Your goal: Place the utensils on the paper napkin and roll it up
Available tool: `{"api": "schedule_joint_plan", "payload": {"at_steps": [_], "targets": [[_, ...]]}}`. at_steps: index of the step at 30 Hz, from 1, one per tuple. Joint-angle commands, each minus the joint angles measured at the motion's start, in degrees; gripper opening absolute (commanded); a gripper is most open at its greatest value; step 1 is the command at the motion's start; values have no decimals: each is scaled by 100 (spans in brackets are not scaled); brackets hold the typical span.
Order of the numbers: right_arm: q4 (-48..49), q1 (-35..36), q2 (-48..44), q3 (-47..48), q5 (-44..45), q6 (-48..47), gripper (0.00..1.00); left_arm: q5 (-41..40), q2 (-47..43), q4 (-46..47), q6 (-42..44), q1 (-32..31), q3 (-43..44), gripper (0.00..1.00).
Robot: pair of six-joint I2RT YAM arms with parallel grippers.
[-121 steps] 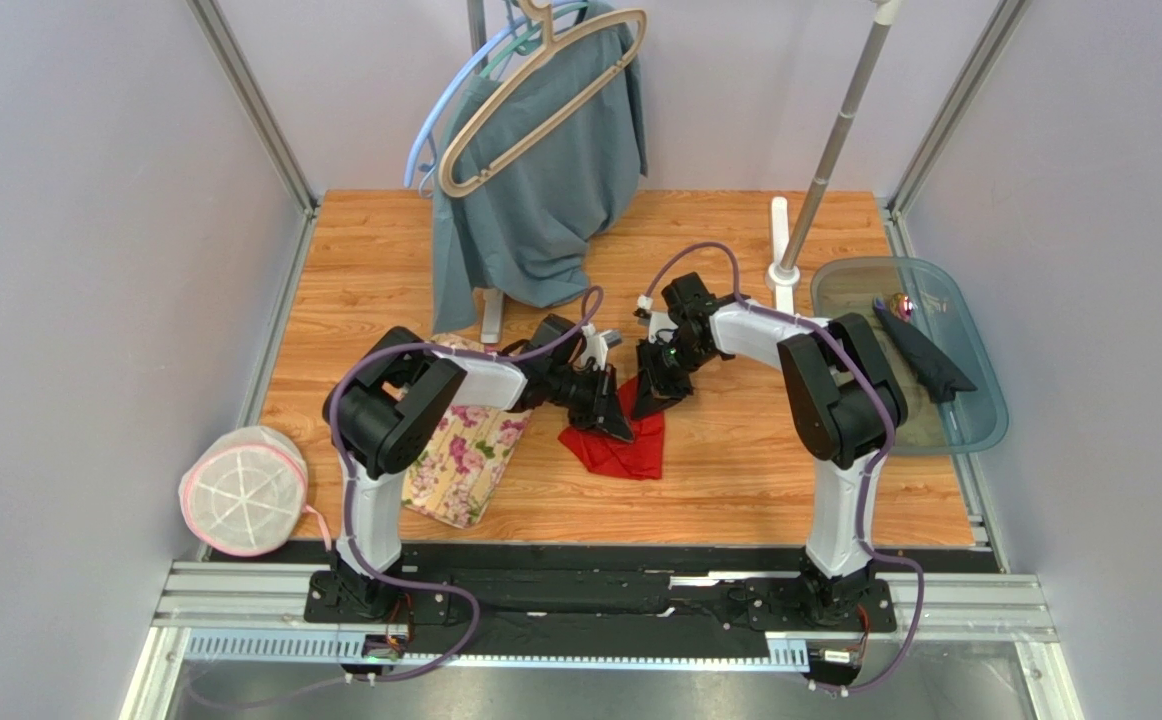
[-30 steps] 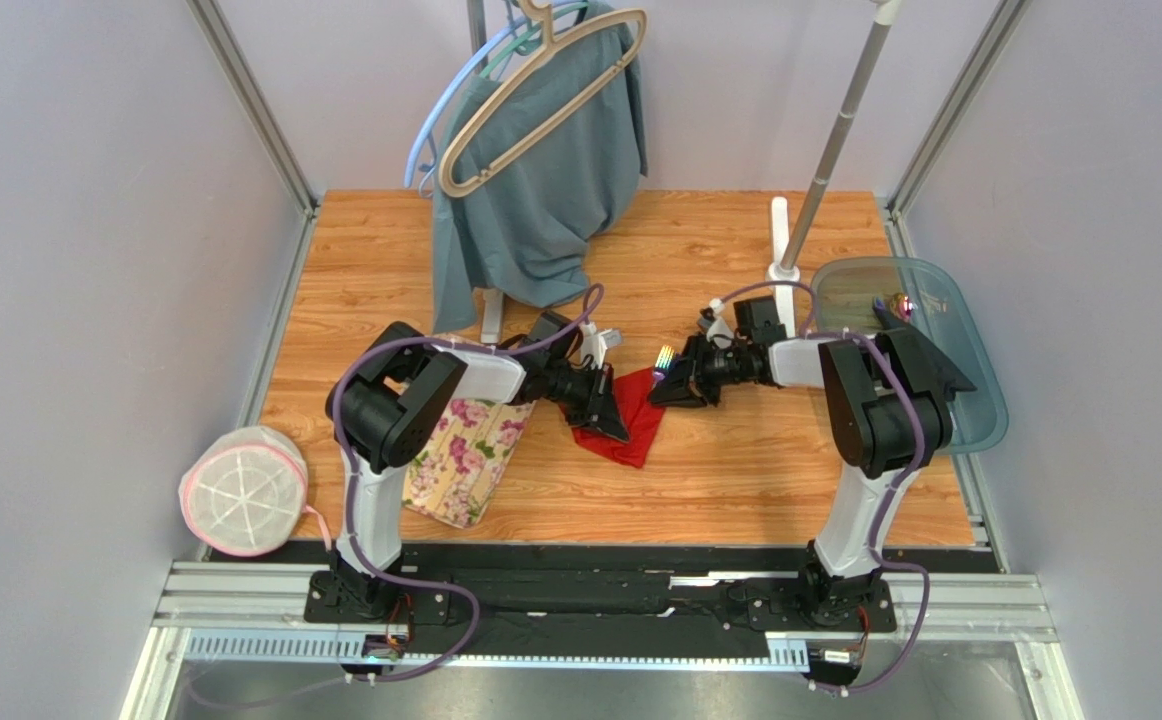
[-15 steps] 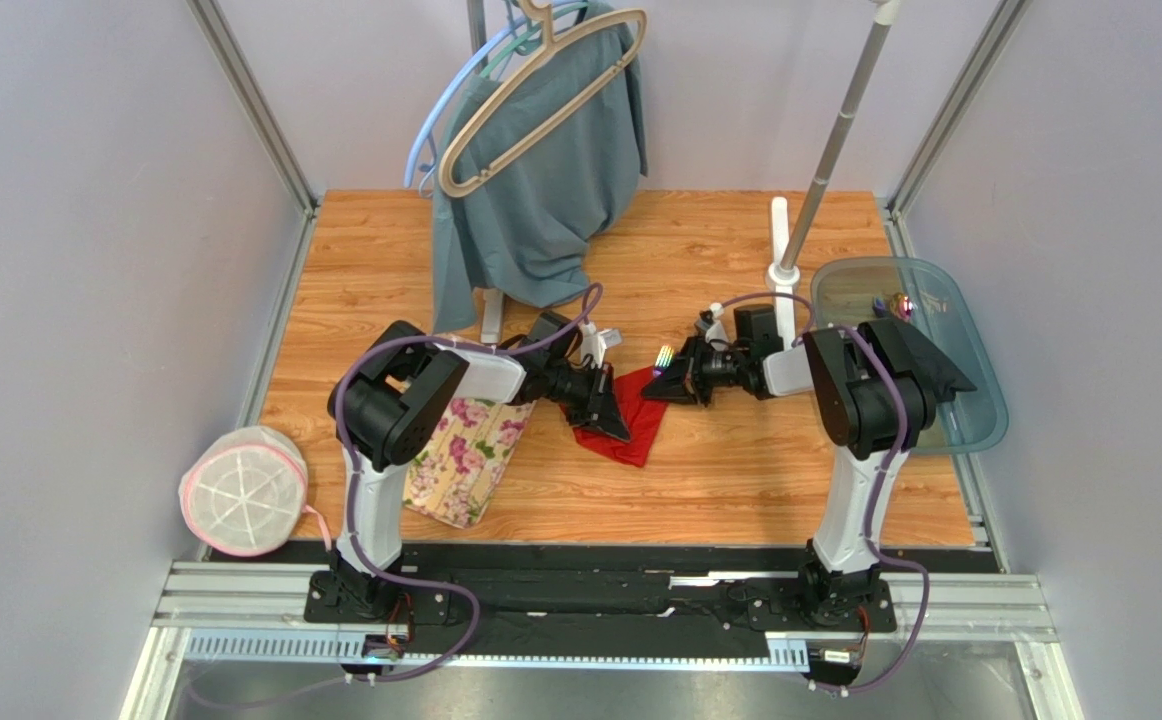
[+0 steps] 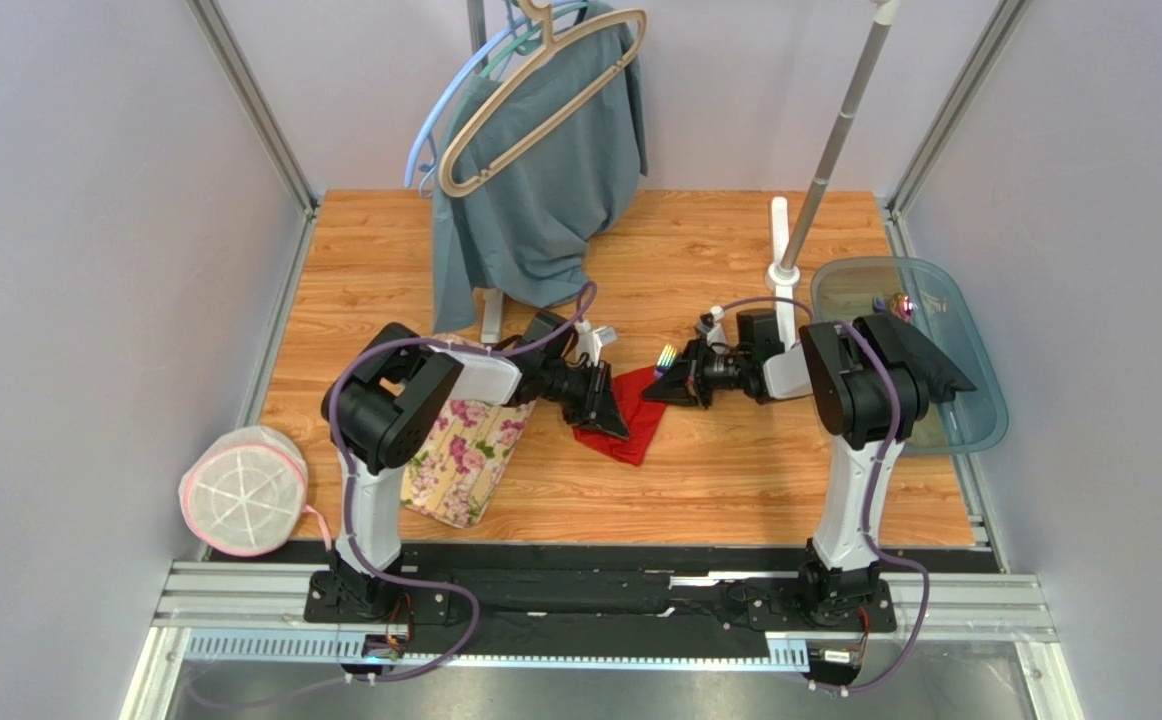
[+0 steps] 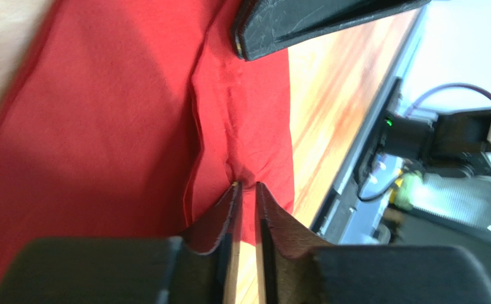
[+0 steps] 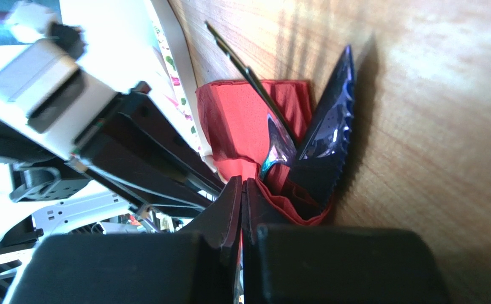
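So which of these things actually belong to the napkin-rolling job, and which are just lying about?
Part of the job:
paper napkin
utensils

Just lying about:
floral cloth
grey-green garment
beige hanger
round mesh pouch
clear tray

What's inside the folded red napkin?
Utensil ends poke out of the red napkin: a dark serrated knife and a fork's tined head. The rest, and any other pieces, are covered by the fold.
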Motion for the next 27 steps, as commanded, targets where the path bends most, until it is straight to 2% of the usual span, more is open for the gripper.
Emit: {"api": "schedule_joint_plan", "payload": {"at_steps": [1, 3, 4, 6, 7, 8, 9, 12, 20, 23, 27], "targets": [[-819, -84, 186, 70, 457, -543, 0, -780, -895, -427, 322, 97, -52, 29], [-925, -92, 177, 96, 528, -666, 0, -930, -1169, -752, 419, 114, -52, 35], [-996, -101, 186, 97, 563, -693, 0, -1070, -1353, -988, 506, 140, -25, 43], [-1049, -93, 178, 123, 598, -737, 0, -1264, -1478, -1472, 586, 237, 1, 44], [-1075, -93, 186, 132, 598, -746, 0, -1421, -1548, -1569, 638, 281, -16, 55], [-1110, -93, 195, 141, 616, -772, 0, -1545, -1566, -1796, 674, 325, -25, 56], [-1137, -93, 186, 149, 625, -789, 0, -1833, -1592, -1912, 770, 378, -8, 69], [-1216, -84, 178, 202, 660, -825, 0, -2387, -1549, -2352, 937, 413, 133, 70], [-1383, -84, 195, 264, 721, -922, 0, -3031, -1417, -2686, 1052, 413, 317, 70], [-1392, -66, 213, 273, 713, -939, 0, -2952, -1241, -2721, 956, 396, 370, 70], [-1488, -40, 186, 299, 757, -1018, 0, -2349, -934, -2407, 632, 378, 292, 70]]}}
